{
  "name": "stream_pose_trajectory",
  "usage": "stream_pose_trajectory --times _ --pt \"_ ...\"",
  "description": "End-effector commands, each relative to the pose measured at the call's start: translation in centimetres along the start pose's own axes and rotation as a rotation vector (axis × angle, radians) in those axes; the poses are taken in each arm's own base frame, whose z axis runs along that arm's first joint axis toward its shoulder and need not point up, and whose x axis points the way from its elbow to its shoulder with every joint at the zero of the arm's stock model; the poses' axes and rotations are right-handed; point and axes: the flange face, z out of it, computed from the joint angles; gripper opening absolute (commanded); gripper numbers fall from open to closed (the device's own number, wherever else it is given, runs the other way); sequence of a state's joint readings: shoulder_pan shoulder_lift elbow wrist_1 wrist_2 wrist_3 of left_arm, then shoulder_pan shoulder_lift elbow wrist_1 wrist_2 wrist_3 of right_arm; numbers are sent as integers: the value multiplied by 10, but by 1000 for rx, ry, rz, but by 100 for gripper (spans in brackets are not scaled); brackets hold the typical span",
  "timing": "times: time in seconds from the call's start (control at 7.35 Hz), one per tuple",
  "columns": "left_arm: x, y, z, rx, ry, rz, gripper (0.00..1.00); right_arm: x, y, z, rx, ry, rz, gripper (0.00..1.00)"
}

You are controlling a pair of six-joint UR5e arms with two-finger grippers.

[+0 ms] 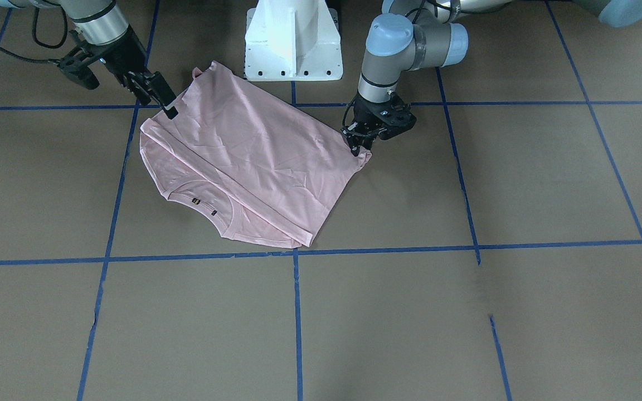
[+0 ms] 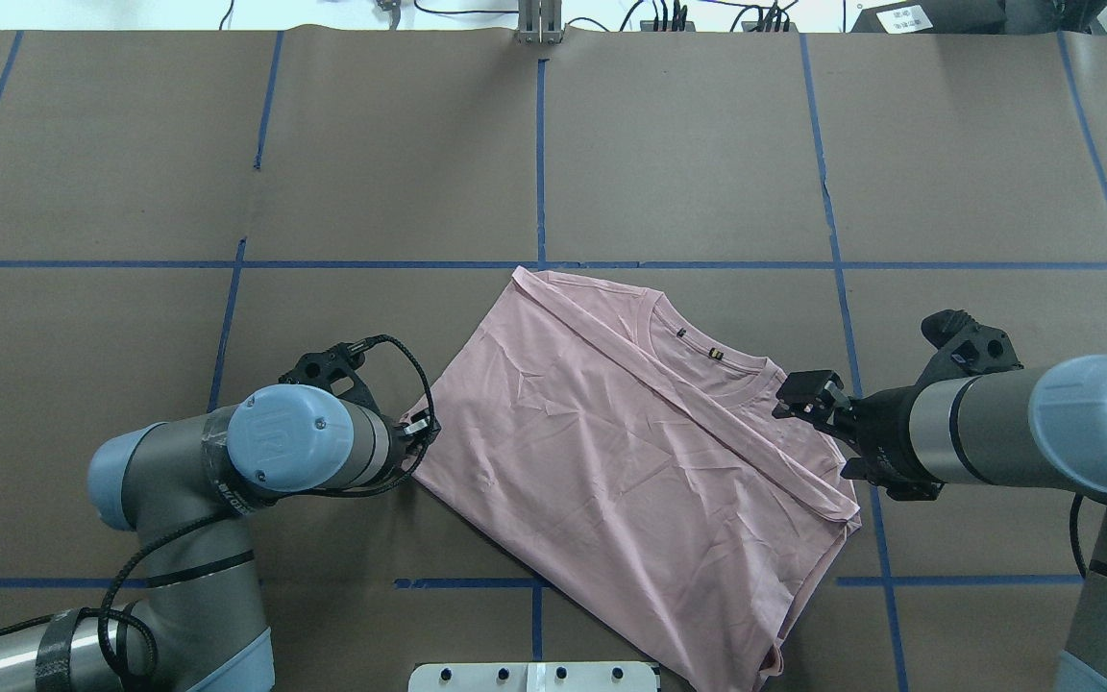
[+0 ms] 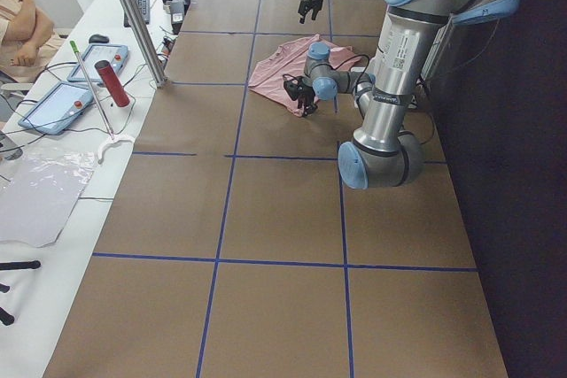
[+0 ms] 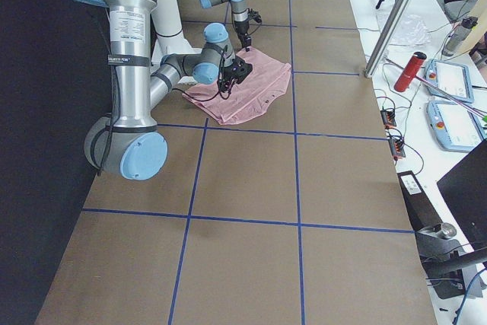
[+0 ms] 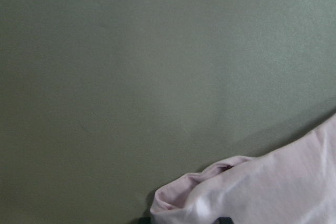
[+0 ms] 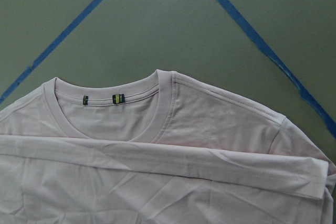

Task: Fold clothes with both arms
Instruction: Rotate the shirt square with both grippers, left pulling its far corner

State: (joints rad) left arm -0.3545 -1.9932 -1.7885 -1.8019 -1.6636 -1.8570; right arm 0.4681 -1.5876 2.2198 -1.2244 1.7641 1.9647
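The pale pink T-shirt [image 2: 630, 452] lies folded on the brown table, plain side up, with its round collar [image 2: 707, 358] toward the far right. My left gripper [image 2: 422, 428] is low at the shirt's left corner, closing on a bunched bit of the cloth [image 5: 210, 195]. In the front view it is on the right [image 1: 358, 146] at the shirt [image 1: 243, 161]. My right gripper [image 2: 806, 394] hovers over the shoulder beside the collar, open and empty. Its wrist view shows the flat shirt [image 6: 157, 182] and collar [image 6: 105, 98], no fingers.
The white pedestal [image 1: 293, 39] stands just behind the shirt's near edge. Blue tape lines [image 2: 540, 163] grid the table. Beyond the far edge a side bench holds tablets and a red bottle [image 3: 112, 83]. A person [image 3: 22, 24] sits there.
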Motion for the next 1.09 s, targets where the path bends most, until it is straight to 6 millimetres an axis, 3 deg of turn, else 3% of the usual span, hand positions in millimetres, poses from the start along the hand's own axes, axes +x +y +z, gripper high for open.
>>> stream_pose_trajectory --times 0.0,0.41,0.54,0.82,0.95 --pt "12 -14 -10 35 -10 -3 0 1 3 3 -5 6 -5 100" --pt "26 -89 -32 164 20 86 0 -8 7 7 -10 -4 -8 100" --pt "47 -129 -32 221 30 99 0 -8 6 8 -8 -4 -8 100" --pt "111 -209 -1 294 128 49 0 -20 12 4 -20 -31 -12 100" --pt "129 -241 11 320 160 33 0 -22 15 3 -22 -37 -12 100"
